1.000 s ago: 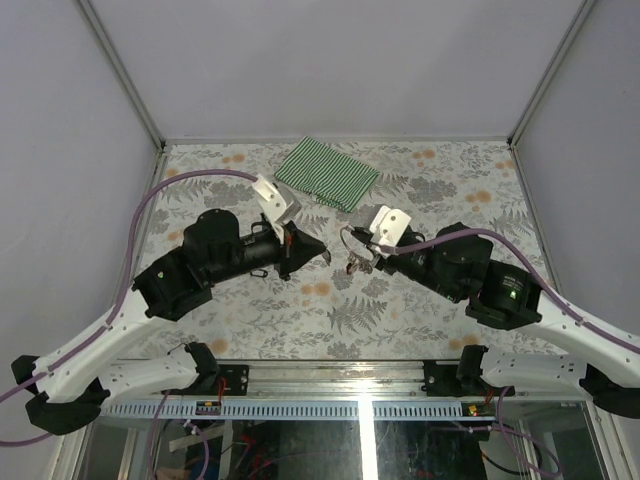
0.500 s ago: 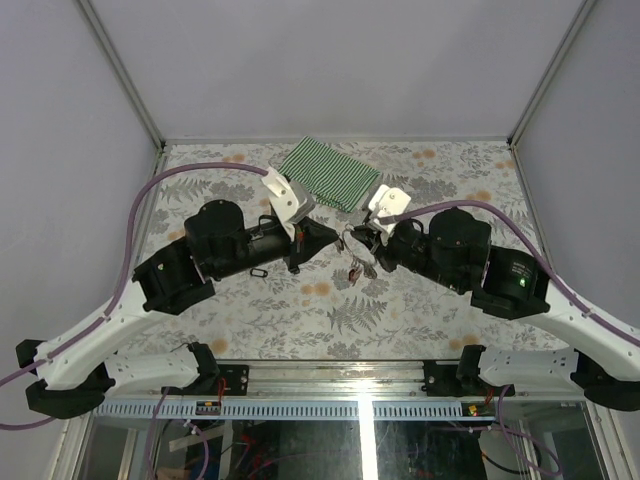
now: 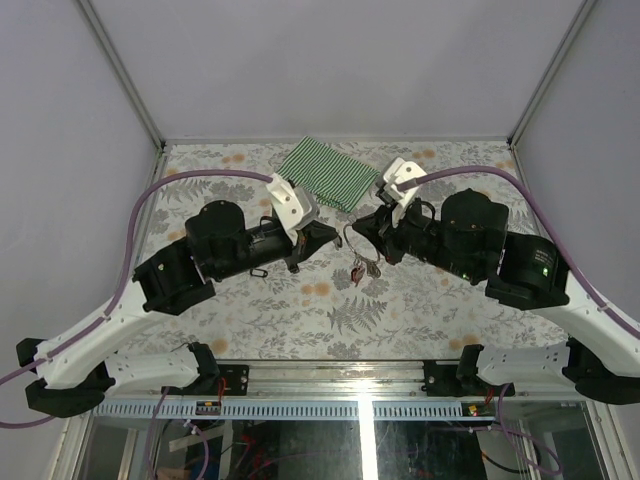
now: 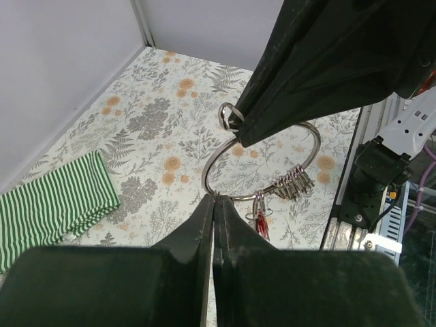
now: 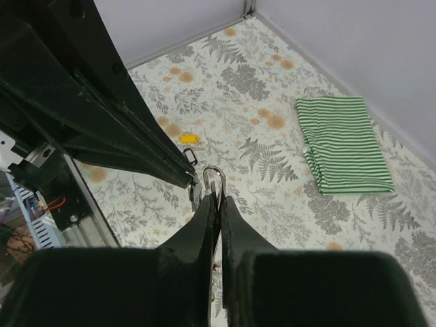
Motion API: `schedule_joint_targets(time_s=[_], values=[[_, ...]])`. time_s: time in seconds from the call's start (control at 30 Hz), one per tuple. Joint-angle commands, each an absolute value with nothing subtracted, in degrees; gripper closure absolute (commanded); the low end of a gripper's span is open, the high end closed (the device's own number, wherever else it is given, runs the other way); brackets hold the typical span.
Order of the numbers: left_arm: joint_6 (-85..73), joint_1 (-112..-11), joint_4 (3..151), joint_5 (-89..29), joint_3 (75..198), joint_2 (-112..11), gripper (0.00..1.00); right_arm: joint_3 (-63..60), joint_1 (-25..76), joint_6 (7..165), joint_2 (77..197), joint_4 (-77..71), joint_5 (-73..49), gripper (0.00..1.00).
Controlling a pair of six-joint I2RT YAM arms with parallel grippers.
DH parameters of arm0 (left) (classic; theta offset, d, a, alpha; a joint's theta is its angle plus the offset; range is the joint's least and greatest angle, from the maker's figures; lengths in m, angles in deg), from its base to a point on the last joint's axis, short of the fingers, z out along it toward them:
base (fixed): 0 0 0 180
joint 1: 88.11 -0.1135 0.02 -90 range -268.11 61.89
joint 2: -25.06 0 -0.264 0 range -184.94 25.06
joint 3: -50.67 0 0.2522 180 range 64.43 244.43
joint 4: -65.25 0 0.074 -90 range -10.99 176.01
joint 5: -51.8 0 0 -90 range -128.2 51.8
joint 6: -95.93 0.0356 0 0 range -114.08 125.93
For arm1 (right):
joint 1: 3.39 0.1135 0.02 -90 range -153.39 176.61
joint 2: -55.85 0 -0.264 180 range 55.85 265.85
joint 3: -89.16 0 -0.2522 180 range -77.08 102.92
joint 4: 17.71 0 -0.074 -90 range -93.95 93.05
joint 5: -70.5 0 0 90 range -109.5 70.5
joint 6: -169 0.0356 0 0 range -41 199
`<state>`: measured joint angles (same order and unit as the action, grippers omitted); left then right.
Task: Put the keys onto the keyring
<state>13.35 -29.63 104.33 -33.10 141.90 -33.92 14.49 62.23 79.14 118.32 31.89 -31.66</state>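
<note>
The keyring (image 4: 262, 163) is a large silver wire ring carrying several small rings and a red tag (image 4: 261, 221). It hangs between both grippers above the table (image 3: 362, 252). My left gripper (image 4: 215, 199) is shut on a small silver hook. My right gripper (image 5: 216, 197) is shut on the big ring, tip to tip with the left gripper (image 3: 333, 233). The key with the yellow tag (image 5: 189, 138) lies on the table beyond the left fingers. The black-tagged key (image 3: 258, 272) lies beside the left arm.
A folded green-and-white striped cloth (image 3: 328, 172) lies at the back of the floral table, just behind the two grippers. Grey walls close in the back and both sides. The arm bases and a metal rail (image 3: 360, 385) run along the near edge.
The right arm has swung back and up, its gripper now pointing left. The left gripper has shifted right to meet it. The keyring has come up between them.
</note>
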Motion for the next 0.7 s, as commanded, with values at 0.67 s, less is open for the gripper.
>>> schedule_joint_targets(time_s=[0.67], values=[[16.64,-28.87,101.68,-32.24,145.72,-33.56,1.00,24.30,62.61,88.93,124.40,38.21,-30.92,1.00]])
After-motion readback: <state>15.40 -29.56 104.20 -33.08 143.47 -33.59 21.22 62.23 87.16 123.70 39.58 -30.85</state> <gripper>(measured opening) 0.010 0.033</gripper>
